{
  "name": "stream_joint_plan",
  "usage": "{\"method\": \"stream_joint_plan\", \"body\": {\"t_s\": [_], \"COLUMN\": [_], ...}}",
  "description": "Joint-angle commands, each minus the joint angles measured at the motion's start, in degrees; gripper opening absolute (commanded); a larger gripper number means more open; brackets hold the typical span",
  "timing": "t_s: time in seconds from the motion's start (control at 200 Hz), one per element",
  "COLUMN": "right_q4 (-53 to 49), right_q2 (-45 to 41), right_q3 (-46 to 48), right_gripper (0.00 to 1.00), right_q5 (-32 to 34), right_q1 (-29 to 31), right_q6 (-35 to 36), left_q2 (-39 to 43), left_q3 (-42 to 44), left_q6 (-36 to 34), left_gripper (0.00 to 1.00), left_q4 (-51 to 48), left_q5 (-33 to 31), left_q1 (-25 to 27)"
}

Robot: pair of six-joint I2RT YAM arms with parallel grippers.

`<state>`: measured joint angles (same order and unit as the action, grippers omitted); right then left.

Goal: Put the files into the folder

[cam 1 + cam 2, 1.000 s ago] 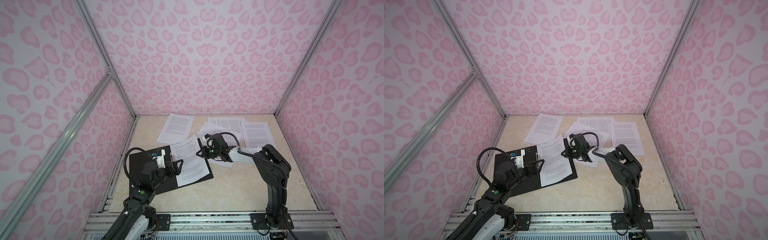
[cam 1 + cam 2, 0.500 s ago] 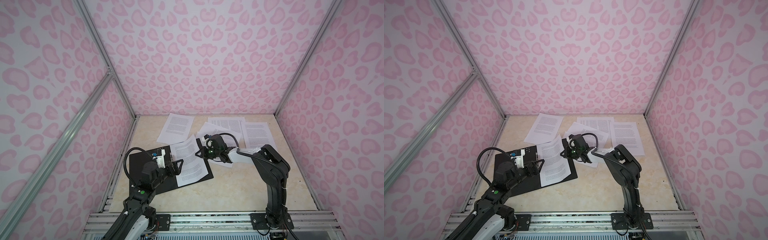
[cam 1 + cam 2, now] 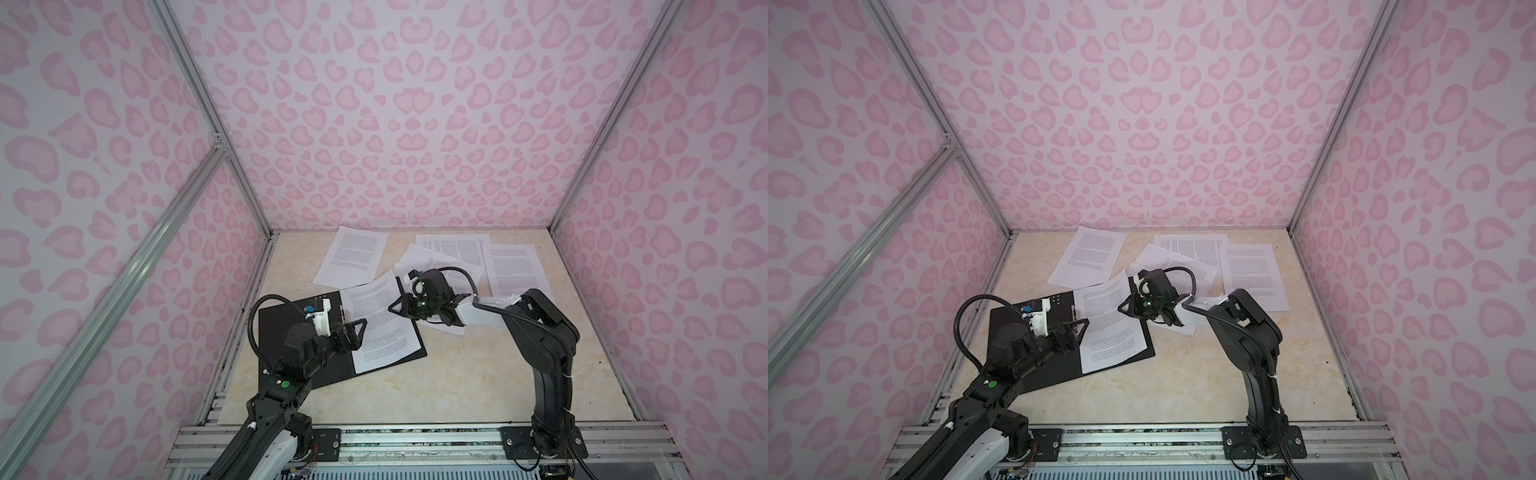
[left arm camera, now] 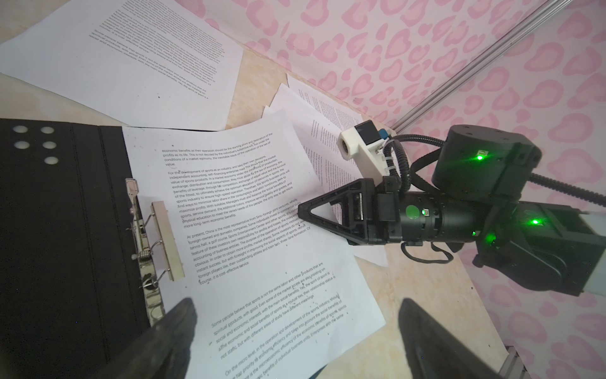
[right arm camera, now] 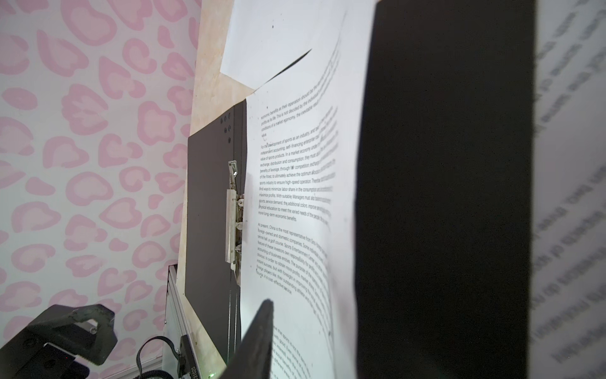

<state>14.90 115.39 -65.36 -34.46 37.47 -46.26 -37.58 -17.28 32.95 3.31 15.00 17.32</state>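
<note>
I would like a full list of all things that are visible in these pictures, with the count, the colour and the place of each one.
folder: one, black inside, lying open at the table's front left
metal clip: one, silver, at the folder's spine
sheet on the folder: one, white with black text, on the folder's right half
loose sheets: at least four, white with black text, on the table toward the back wall, some overlapping
table: one, beige marbled
walls: three, pale with pink blotches, around the table
frame bars: several, silver, at wall corners and front edge
left gripper: one, black, open, above the folder
right gripper: one, black, jaws apart, at that sheet's right edge
</note>
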Motion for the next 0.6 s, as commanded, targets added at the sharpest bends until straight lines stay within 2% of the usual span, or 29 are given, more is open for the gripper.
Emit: {"method": "stream_joint_plan", "body": {"t_s": [0.0, 0.23, 0.415, 0.595], "right_q4": [-0.2, -2.9, -7.4, -14.3], "right_q2": [-0.1, -2.0, -5.8, -11.8], "right_q3": [0.9, 2.6, 4.6, 7.2], "right_gripper": [0.48, 0.56, 0.76, 0.82], "right_q5": [1.5, 4.7, 9.4, 13.6], "right_q1": [0.0, 0.1, -0.1, -2.6], "right_q6": [0.3, 2.0, 5.6, 11.1], "left_q2": [0.1, 0.0, 0.0, 0.1], "left_q3": [-0.8, -0.8, -0.8, -0.8], "left_q6": [-0.4, -0.4, -0.4, -0.3], "left_gripper": [0.97, 0.97, 0.97, 0.97], "left_q4": [1.8, 1.8, 1.7, 1.8], "left_q5": [-0.2, -0.1, -0.2, -0.1], "left_q1": [0.1, 0.0, 0.1, 0.1]}}
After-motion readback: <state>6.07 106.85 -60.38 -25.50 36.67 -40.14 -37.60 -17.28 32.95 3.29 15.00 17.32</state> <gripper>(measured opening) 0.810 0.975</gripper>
